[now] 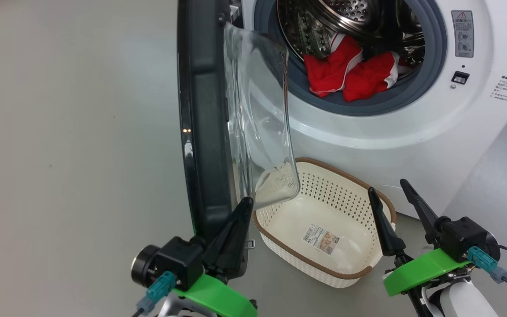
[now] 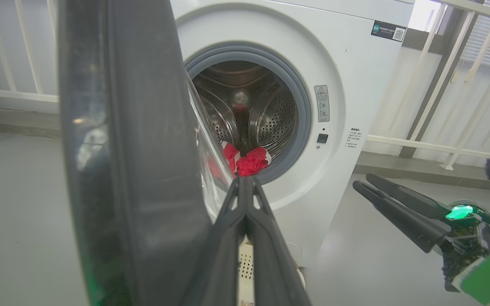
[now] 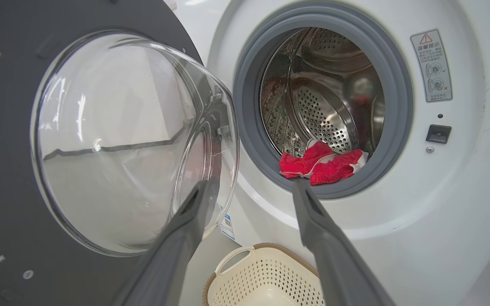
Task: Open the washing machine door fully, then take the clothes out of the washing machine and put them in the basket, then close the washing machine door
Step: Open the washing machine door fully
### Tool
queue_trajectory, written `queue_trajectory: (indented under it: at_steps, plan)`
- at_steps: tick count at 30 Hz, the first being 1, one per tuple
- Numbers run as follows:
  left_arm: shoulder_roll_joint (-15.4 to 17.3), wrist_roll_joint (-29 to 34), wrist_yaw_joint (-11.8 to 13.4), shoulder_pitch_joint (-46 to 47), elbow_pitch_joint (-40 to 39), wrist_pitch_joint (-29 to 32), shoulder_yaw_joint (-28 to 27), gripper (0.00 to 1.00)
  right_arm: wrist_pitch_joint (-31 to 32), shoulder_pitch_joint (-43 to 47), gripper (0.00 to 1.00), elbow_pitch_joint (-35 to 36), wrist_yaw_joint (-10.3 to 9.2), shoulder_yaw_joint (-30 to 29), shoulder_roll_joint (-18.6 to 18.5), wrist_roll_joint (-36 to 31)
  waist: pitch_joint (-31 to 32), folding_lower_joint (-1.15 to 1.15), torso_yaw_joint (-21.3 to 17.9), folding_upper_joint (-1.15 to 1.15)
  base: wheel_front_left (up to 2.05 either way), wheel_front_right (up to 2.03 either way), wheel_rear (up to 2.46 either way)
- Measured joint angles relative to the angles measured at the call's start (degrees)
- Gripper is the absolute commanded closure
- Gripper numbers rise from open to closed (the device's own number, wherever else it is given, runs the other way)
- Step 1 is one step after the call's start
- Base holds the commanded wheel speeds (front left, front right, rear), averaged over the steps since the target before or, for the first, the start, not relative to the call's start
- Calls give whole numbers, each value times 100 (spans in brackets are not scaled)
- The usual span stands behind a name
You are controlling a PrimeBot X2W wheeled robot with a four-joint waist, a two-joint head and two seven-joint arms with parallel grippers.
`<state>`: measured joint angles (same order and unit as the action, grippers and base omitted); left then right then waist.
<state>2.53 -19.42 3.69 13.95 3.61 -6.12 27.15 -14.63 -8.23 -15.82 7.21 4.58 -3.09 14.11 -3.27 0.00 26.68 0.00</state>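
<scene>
A grey floor and white railings are seen; the warning label cannot be read. The washing machine door is open, the clothes upper right in the drum, the basket lower centre. The left gripper is closed, the right gripper spread.

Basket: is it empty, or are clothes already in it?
Empty: the basket shows a bare floor with just a paper label; the clothes lie inside the washing machine.

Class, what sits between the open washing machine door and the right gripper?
In the head view, the basket stands between the washing machine door and the right gripper.
</scene>
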Motion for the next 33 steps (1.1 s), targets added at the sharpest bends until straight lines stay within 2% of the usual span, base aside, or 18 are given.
queue_trajectory:
  at_steps: [16,33]
  plan:
    - [68,-234,201,-343,35,-94,-269,100,0,3,0,-49,0,20,0,1,128,0,175,0,0,0,0]
    - [512,-198,736,-452,281,-213,-896,100,0,4,0,-93,0,176,2,-10,50,0,299,0,0,0,0]
